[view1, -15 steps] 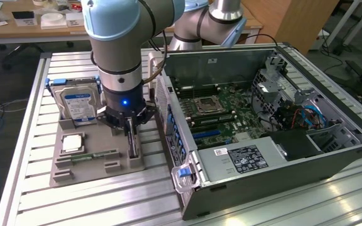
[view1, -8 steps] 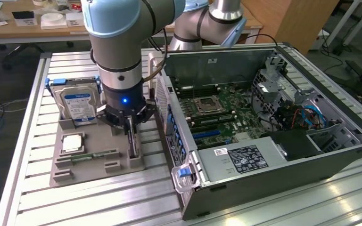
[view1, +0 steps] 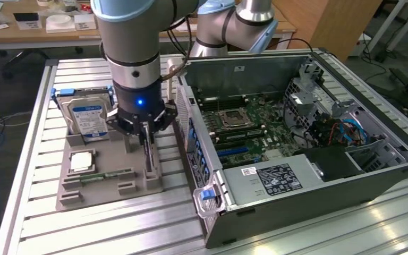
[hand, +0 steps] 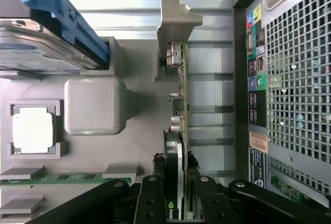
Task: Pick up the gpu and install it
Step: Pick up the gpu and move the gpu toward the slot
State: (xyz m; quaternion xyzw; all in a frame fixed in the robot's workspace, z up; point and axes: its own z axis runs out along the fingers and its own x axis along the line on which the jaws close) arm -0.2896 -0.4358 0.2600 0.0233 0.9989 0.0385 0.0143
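The gpu (view1: 149, 155) stands on its edge in a slot of the grey holder tray (view1: 112, 188), close to the open computer case (view1: 296, 175). My gripper (view1: 144, 133) comes straight down on its top edge. In the wrist view the gpu (hand: 180, 105) runs away from the camera as a thin green strip ending in its metal bracket (hand: 176, 22). My gripper (hand: 174, 198) has a black finger (hand: 150, 195) pressed on each side of the card's black cooler end, so it is shut on the gpu. The card still sits in the holder.
In the same tray, a silver hard drive (view1: 89, 118) with a blue label stands upright, and a processor chip (view1: 81, 161) lies flat and a memory stick (view1: 108, 175) stands on its long edge. The case lies on its side with the motherboard (view1: 246, 127) exposed. Its perforated rear panel (hand: 295, 79) sits close beside the card.
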